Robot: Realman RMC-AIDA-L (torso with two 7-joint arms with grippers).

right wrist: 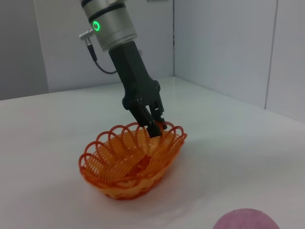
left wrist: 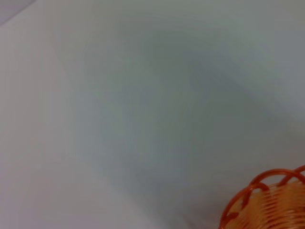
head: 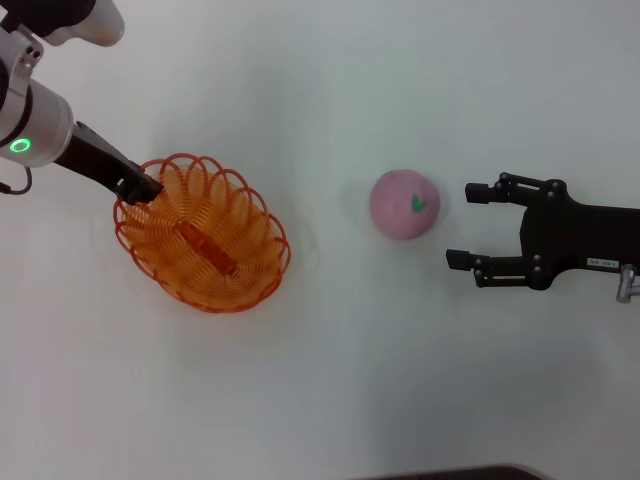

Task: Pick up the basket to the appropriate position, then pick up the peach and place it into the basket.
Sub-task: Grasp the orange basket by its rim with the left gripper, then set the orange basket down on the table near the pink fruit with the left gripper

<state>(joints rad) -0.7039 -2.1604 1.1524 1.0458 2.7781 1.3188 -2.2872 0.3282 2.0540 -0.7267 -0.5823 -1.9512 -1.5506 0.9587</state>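
The orange wire basket sits on the white table at the left. It also shows in the left wrist view and the right wrist view. My left gripper is closing on the basket's far left rim, and the right wrist view shows it around the looped edge. The pink peach, green leaf mark up, lies to the right of the basket, and its top shows in the right wrist view. My right gripper is open and empty, just right of the peach, not touching it.
The white table stretches all around the basket and peach. Grey walls stand behind the table in the right wrist view. A dark edge shows at the table's front.
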